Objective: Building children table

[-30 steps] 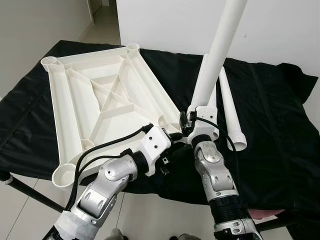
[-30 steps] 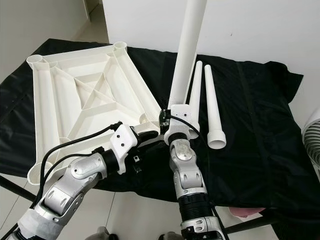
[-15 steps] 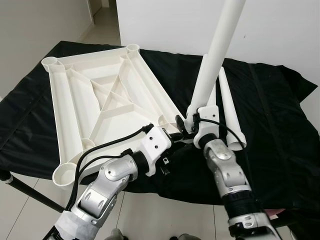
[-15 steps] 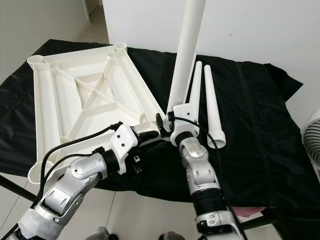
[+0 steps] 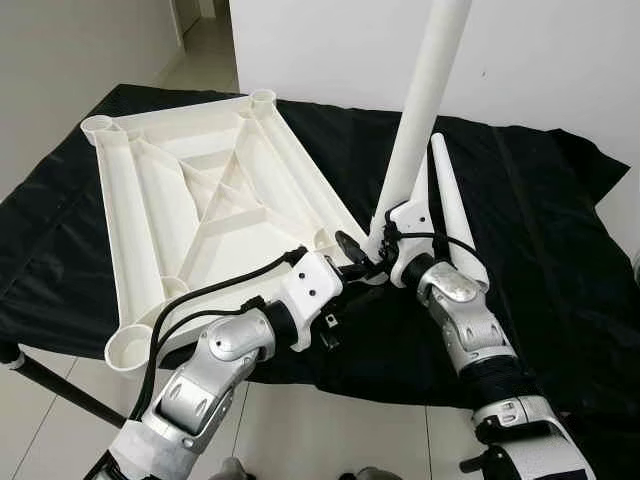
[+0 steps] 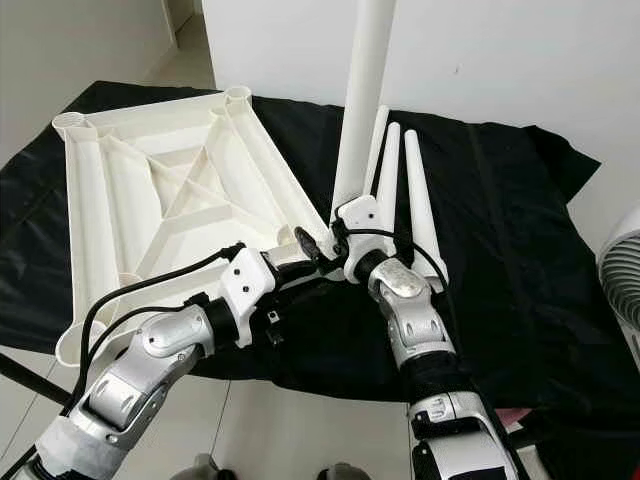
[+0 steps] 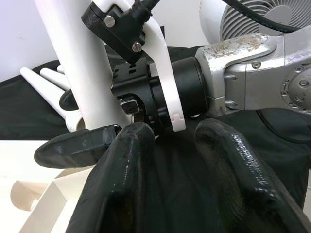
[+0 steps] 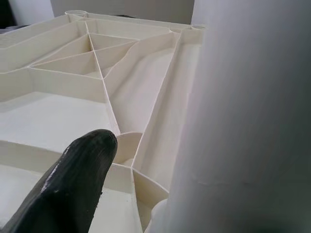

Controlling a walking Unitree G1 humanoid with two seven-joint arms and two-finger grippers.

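White leg [image 5: 425, 100] stands clamped in right gripper [image 5: 368, 252] at tabletop [image 5: 190, 190] corner; left gripper [image 7: 184, 160] apparently released.

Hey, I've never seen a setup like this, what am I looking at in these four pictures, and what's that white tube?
This is a humanoid robot assembling a children's table. Two pictures come from its head cameras, looking down; two from cameras on its wrists. A black cloth covers the work surface. On it lies the white tabletop, upside down, ribs showing, with round sockets at the corners. The right gripper holds one table leg upright at the near corner socket. The left gripper, fingers apart, sits beside it. More spare legs lie on the cloth.
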